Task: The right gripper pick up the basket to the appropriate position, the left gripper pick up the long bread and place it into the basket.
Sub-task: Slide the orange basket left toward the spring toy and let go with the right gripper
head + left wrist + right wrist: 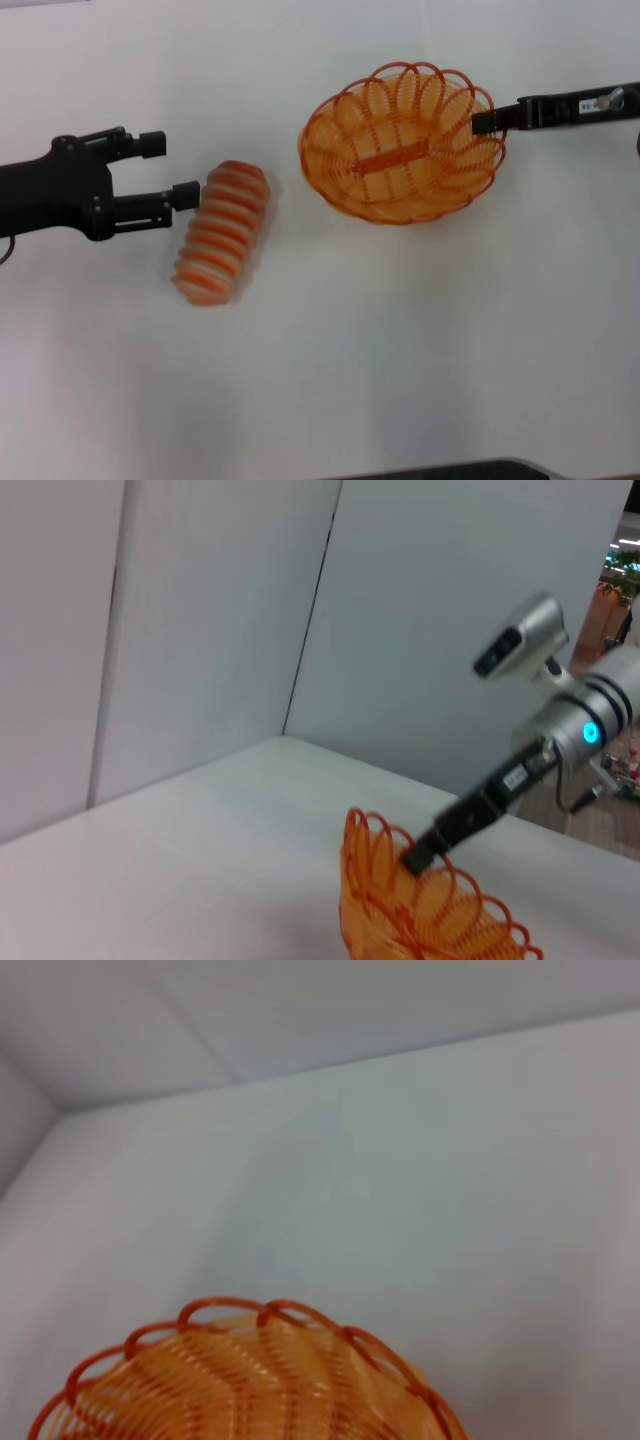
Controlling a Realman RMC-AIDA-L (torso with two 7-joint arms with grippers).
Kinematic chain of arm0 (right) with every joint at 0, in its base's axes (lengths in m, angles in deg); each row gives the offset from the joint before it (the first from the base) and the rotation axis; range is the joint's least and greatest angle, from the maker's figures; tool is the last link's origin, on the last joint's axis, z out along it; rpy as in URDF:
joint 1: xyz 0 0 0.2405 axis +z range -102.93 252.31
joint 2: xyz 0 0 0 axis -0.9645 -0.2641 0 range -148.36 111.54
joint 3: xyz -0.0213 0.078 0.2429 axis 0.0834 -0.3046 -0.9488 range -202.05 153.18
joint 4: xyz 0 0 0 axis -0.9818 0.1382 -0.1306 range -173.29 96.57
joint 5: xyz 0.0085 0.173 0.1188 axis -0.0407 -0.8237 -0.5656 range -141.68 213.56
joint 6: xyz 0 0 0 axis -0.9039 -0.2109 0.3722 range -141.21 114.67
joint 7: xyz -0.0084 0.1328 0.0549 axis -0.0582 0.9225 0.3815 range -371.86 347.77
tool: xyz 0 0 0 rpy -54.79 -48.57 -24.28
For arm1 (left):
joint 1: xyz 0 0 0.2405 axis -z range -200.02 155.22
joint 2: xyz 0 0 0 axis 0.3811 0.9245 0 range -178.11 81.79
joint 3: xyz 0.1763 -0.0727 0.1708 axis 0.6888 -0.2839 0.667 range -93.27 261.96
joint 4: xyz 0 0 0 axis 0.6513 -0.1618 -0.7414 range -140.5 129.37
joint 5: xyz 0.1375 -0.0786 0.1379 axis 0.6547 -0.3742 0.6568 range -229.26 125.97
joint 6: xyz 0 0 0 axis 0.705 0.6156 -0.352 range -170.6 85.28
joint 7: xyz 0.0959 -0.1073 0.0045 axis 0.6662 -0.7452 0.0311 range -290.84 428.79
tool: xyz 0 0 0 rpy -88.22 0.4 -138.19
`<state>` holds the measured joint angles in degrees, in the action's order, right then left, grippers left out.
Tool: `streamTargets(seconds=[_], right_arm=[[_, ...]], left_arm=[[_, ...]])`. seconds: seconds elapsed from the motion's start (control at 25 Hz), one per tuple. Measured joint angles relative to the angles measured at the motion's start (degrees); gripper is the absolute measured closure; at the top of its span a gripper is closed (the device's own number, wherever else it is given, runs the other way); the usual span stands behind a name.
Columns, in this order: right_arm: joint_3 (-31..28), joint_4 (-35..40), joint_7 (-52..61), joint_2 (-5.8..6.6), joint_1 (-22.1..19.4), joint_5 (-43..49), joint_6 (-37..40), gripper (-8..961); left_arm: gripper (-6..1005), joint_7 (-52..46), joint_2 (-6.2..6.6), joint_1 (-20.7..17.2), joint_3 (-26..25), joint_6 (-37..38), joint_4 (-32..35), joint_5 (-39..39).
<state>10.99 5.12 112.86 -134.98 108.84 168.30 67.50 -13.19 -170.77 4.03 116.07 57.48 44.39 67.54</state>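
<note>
a: where is the right claw [484,122] sitting?

b: it is reaching in from the worktop's right edge and meeting the scalloped rim of the basket [400,142], toward the far right part of the worktop [400,350]. its fingers are appearing pressed on a rim loop, pinching the wire. the left wrist view is showing the same contact at the rim [415,860].

a: why that hold?

b: i am judging that a rim pinch is letting one arm lift and shift the basket without blocking its open mouth, which needs to stay free for the loaf. the basket is looking tilted, far side up, as if partly raised; i cannot confirm whether it is clear of the worktop.

a: and the left side?

b: the left claw [171,168] is coming in from the left edge with fingers spread. the nearer fingertip is touching or almost touching the far end of the long bread [222,231], which is lying left of centre, well apart from the basket. nothing is being gripped there.

a: any writing?

b: a small white label is showing on the right arm [578,106]; its text is too small to read.
</note>
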Motion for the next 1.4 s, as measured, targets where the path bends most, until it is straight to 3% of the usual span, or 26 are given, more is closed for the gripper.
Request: streamTargets(seconds=[0.16,0.44,0.68,1.12,1.4], right_arm=[[-1.6,-4.0,2.3,-0.43,-1.0,-1.5,-1.0,863],[-4.8,-6.5,2.6,-2.28,-2.9,-2.8,-4.1,862],[-5.5,-7.0,2.3,-2.20,-3.8,-4.7,-5.8,866],[-7.4,-6.6,-0.3,-1.80,-3.7,-6.6,-6.1,580],[-11.3,-6.4,-12.5,0.42,-4.5,-17.0,-4.9,442]], left_arm=[[171,0.2,0.20,0.1,0.0,-0.1,0.2,-1.1],[173,0.4,0.35,0.3,0.0,-0.5,0.2,-1.2],[174,1.1,0.36,0.0,0.0,-0.8,0.1,-1.2],[175,1.1,0.31,-0.1,0.0,-0.8,0.1,-1.2],[175,1.1,0.20,0.0,0.0,-0.9,0.1,-1.2]])
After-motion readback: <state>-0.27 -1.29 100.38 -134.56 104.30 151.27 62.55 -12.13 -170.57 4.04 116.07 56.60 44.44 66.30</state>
